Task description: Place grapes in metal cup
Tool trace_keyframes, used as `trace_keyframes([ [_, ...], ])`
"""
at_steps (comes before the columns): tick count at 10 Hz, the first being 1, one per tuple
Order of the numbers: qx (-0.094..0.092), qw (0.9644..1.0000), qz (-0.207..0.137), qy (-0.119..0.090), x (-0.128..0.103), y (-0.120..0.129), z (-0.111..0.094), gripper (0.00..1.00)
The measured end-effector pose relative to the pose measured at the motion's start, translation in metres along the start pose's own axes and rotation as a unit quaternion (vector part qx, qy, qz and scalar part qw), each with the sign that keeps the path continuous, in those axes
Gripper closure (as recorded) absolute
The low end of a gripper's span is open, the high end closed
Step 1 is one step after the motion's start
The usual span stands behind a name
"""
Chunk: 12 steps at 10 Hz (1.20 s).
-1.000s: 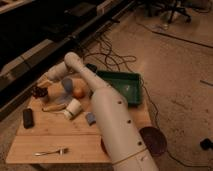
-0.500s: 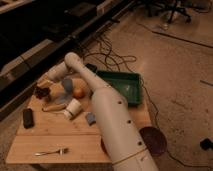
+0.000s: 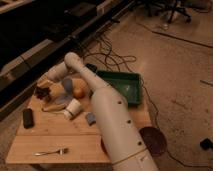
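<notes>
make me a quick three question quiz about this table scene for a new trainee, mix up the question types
1. True or false: the gripper is over the green tray.
2. Which lies nearest the table's front edge? A) fork B) orange C) grapes
3. Fill in: the white cup lies on its ____.

Key
1. False: it is at the table's far left end, by the grapes.
2. A
3. side
</notes>
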Motion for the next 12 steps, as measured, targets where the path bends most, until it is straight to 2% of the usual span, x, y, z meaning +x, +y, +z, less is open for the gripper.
trace_keyframes([
  [1, -0.004, 1.0, -0.008, 0.001, -0.005, 0.001, 0.002, 0.68],
  [2, -0.013, 0.9996, -0.023, 0.0, -0.019, 0.003, 0.005, 0.68],
  [3, -0.012, 0.9997, -0.023, 0.001, -0.017, 0.003, 0.004, 0.68],
  [4, -0.01, 0.9997, -0.023, 0.001, -0.017, 0.002, 0.001, 0.72],
  [6, -0.011, 0.9997, -0.023, 0.001, -0.018, 0.002, 0.003, 0.87],
  [12, -0.01, 0.9997, -0.023, 0.001, -0.017, 0.002, 0.002, 0.86],
])
